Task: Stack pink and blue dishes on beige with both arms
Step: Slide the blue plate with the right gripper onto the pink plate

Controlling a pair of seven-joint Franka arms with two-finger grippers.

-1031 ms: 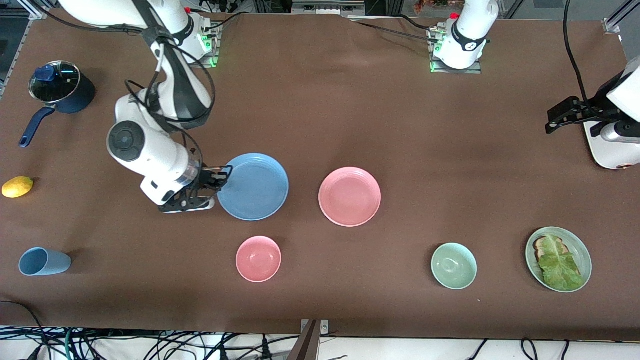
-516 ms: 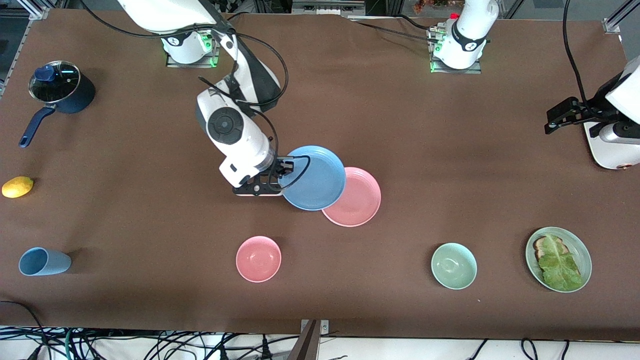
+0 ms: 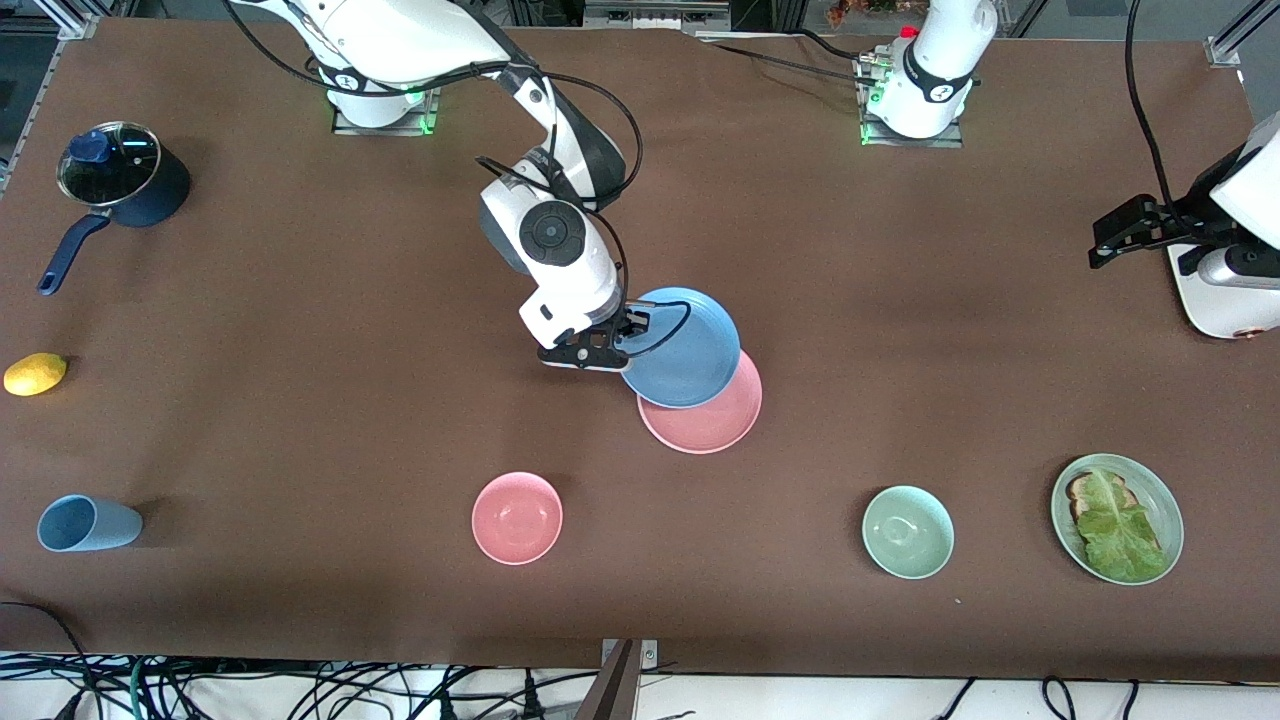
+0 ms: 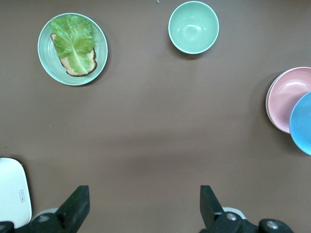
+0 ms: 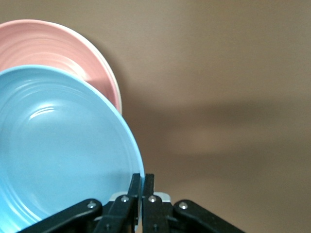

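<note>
My right gripper (image 3: 632,325) is shut on the rim of the dusty blue plate (image 3: 690,350) and holds it in the air, tilted. The blue plate overlaps the part of the salmon pink plate (image 3: 705,420) farther from the front camera. In the right wrist view the fingers (image 5: 142,182) pinch the blue plate (image 5: 58,145) at its edge, with the pink plate (image 5: 53,46) below it. A thin cream edge (image 5: 118,94) shows under the pink rim; the beige plate is otherwise hidden. My left gripper (image 3: 1100,245) waits open (image 4: 143,204) over the left arm's end of the table.
A pink bowl (image 3: 517,518), a pale green bowl (image 3: 908,532) and a green plate with toast and lettuce (image 3: 1160,500) sit nearer the front camera. A light blue cup (image 3: 85,523), a lemon (image 3: 35,373) and a dark blue pot (image 3: 125,180) lie at the right arm's end.
The right arm has carried the blue plate from the right arm's side of the table toward the pink plate, and it now overlaps it more. The left arm has not moved.
</note>
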